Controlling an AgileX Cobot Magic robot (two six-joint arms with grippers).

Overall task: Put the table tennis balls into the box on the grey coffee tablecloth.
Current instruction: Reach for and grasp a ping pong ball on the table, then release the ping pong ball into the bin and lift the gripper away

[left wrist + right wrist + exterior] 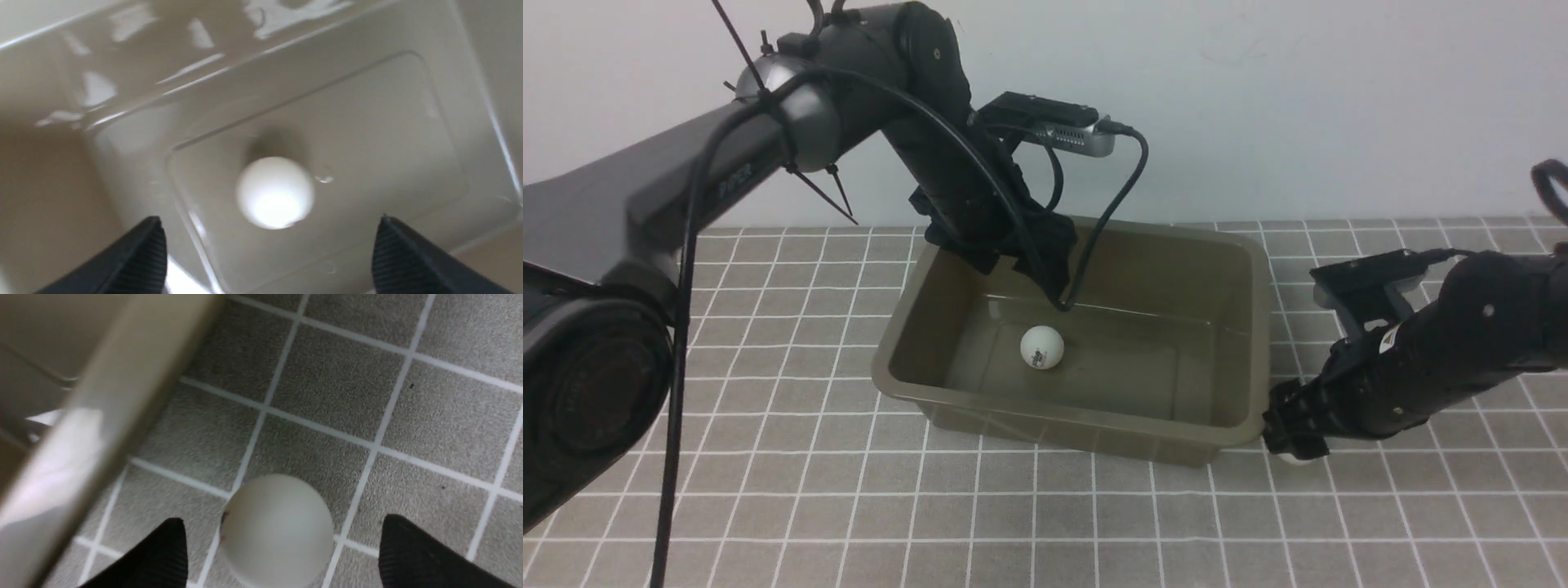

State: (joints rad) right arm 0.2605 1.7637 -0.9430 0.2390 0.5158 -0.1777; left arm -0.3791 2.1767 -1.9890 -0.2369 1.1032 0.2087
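Note:
The olive-brown box (1241, 327) stands on the grey coffee tablecloth (768, 457). One table tennis ball (1042, 347), white with a small dark logo, lies on the box floor. My left gripper (270, 219) hangs open above that ball (274, 192), and its fingers (139, 257) do not touch it. The other table tennis ball (278, 531) rests on the cloth just outside the box's right front corner. My right gripper (284, 520) is low over it and open. There is a gap between the ball and each finger. In the front view only a white sliver of this ball (1294, 458) shows under the right gripper (1290, 433).
The box rim (102, 416) runs close beside the right gripper and its ball. The left arm (931, 155) reaches over the box's back left wall, with its cable hanging into the box. A white wall stands behind the table.

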